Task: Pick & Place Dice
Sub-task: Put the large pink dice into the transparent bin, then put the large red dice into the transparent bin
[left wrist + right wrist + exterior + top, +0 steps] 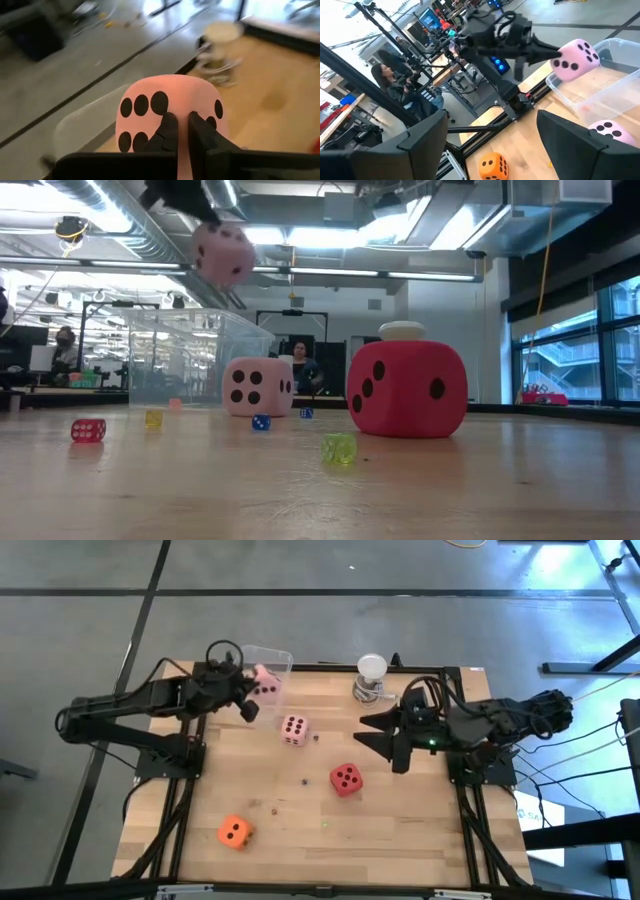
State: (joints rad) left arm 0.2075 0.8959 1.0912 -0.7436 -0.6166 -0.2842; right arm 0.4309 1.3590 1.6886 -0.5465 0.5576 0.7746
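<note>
My left gripper [250, 692] is shut on a pale pink die [266, 686] near the table's far left corner, above a clear plastic container [270, 658]. In the low view this die [222, 252] hangs high over the container [190, 355]. A second pale pink die [294, 729] sits on one face mid-table. The red die [346, 779] and the orange die [234, 831] sit nearer the near edge. My right gripper [392, 738] is open and hovers to the right of the dice, touching nothing. My left gripper pinches the pale pink die between its two fingers [167, 132] at an edge [181, 112] between two pip faces, where a narrow ridge of the soft die is squeezed between them. It comes slanting down from the table's left. The die is lifted clear, tilted, over the container.
A white round-topped object on a metal base [371, 675] stands at the far edge, near the right arm. Several tiny coloured dice lie on the wood, among them a red one [88, 429] and a yellow-green one [339, 447]. People sit in the room beyond the table [390, 80].
</note>
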